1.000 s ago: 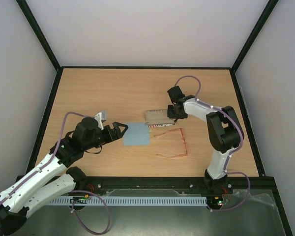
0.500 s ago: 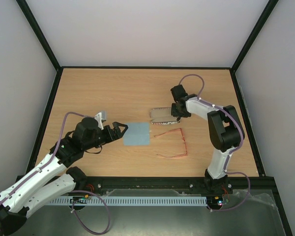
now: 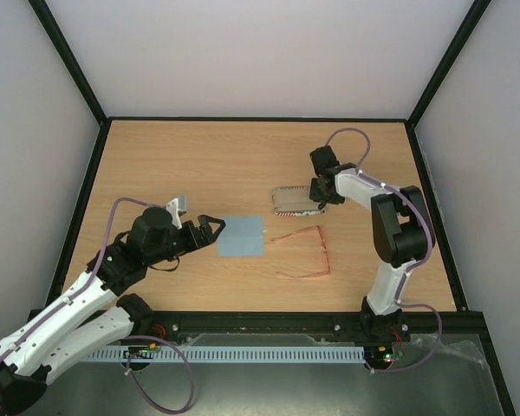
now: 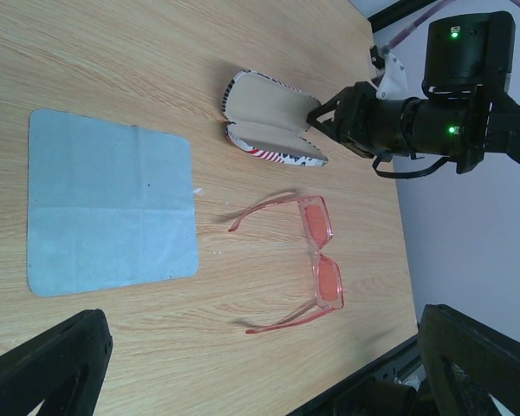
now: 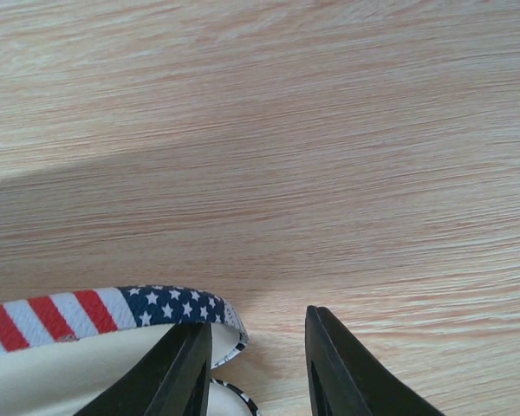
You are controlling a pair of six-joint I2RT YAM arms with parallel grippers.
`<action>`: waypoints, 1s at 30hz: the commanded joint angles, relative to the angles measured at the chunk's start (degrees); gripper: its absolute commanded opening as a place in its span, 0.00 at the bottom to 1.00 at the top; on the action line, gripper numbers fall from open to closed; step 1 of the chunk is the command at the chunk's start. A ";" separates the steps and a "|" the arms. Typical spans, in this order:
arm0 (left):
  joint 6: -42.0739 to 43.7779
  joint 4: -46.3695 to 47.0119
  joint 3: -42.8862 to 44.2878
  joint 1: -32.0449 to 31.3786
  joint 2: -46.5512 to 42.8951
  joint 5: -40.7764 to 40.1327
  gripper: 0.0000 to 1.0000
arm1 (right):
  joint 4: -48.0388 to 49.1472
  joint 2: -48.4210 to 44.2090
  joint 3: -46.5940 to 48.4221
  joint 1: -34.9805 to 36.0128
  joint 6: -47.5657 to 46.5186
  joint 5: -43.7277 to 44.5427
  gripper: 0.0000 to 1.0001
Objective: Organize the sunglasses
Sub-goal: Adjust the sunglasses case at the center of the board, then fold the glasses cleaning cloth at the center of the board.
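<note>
My right claw (image 3: 317,201) is parted at the rim of the flag case (image 3: 289,198); the sunglasses (image 3: 305,253) lie apart, nearer the bases. My left claw (image 3: 215,228), spread, faces them across the cloth (image 3: 241,236).

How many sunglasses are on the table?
1. The reddish sunglasses lie unfolded on the table, right of the blue cloth and just nearer than the open flag case. What shows of the case's inside looks empty, so none seem hidden.
</note>
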 commanded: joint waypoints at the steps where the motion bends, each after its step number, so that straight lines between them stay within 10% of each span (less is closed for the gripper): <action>1: 0.48 -0.32 1.07 0.24 -0.05 -0.14 1.00 | -1.88 -3.63 -0.51 -0.35 -0.33 -0.04 0.33; 15: 8.97 -1.26 10.22 8.58 11.23 -2.31 0.99 | -1.46 -24.06 -4.23 4.78 3.04 -20.64 0.42; 30: 12.78 2.07 3.68 28.68 8.57 11.00 0.99 | -3.41 -4.36 5.54 22.13 7.24 -19.35 0.29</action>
